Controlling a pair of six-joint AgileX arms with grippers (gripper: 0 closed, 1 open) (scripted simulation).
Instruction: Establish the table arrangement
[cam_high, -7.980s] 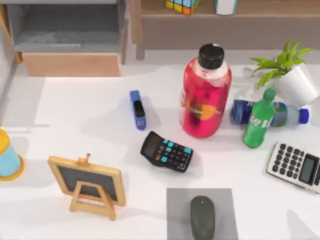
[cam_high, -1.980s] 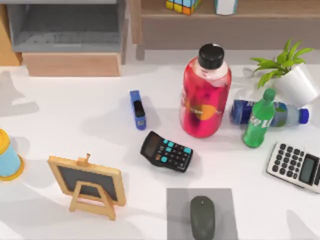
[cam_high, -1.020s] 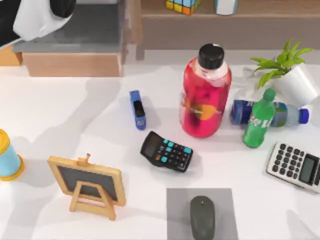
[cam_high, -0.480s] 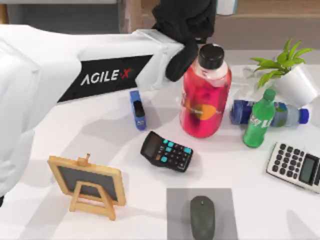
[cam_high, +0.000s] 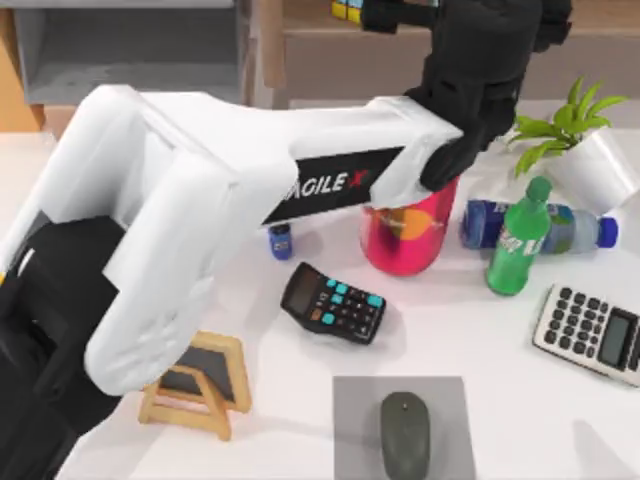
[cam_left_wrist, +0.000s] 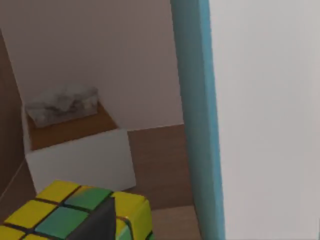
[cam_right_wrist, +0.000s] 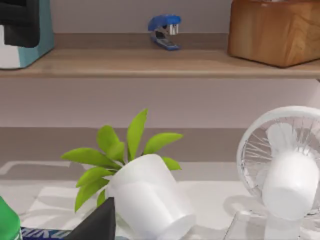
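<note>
Currently: left arm reaching over the table (cam_high: 500, 340) toward the shelf (cam_high: 330, 60).
Left gripper (cam_high: 400, 12) nears the white-and-teal carton; finger state cannot be told; next, a precise approach.

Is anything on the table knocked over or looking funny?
Yes. The white plant pot at the table's right side is tipped over, leaning on a blue bottle that lies flat. The green bottle and red bottle stand upright. The left gripper reaches over the red bottle toward the shelf.
</note>
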